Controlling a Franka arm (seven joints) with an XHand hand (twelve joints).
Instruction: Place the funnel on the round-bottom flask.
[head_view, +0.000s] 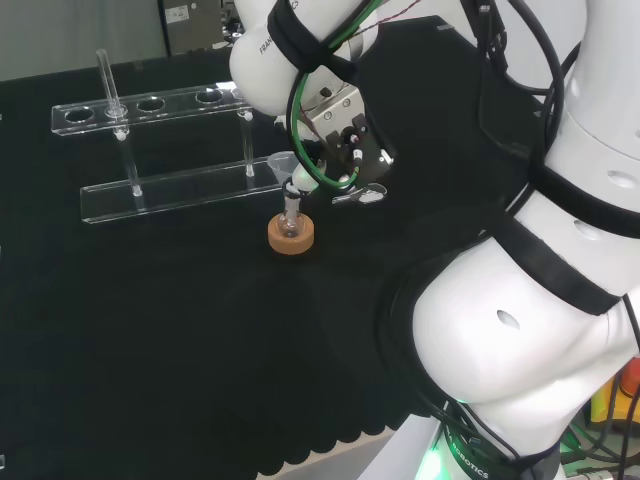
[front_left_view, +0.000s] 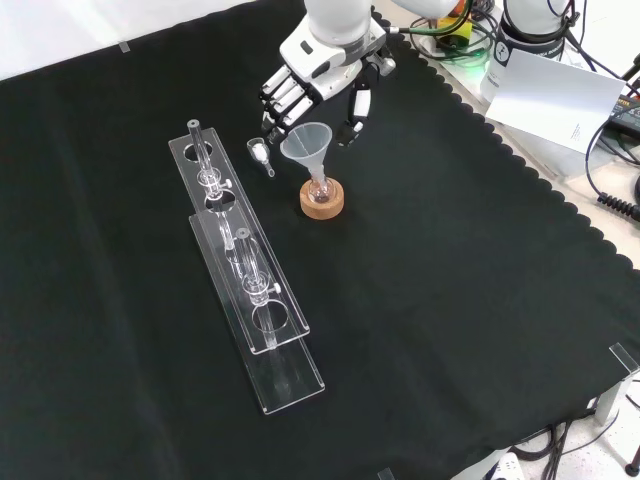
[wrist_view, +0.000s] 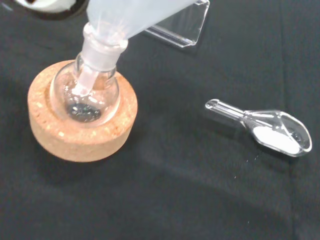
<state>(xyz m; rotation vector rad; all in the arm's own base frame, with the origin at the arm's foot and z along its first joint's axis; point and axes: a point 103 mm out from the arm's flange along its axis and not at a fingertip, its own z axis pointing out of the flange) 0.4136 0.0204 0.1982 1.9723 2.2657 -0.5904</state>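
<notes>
- Hand (front_left_view: 318, 88) over the cloth (front_left_view: 460, 300) in the front view, fingers (front_left_view: 283, 103) spread and only slightly bent, thumb (front_left_view: 357, 112) hanging apart at 3 o'clock of them; nothing clasped, fingertips just behind the funnel rim.
- Nearest in the front view: clear rack (front_left_view: 248, 285), long, running from 5 o'clock up toward 11 o'clock, with round holes and a tube (front_left_view: 197, 150) upright near the far end.
- Next, cork ring (front_left_view: 322, 199) at 3 o'clock of the rack's far end, apart from the rack.
- Flask (wrist_view: 86, 93) seated in the ring, round bulb down, neck up; dark patch at the bulb's bottom in the wrist view.
- Funnel (front_left_view: 308, 146) standing with stem down inside the flask neck, cone opening upward, leaning a little.
- Scoop (front_left_view: 261, 154) lying flat on the cloth at 10 o'clock of the ring in the front view, between funnel and rack, touching neither; white powder in the bowl in the wrist view.
- Farthest: white arm link above the hand at 12 o'clock.
</notes>
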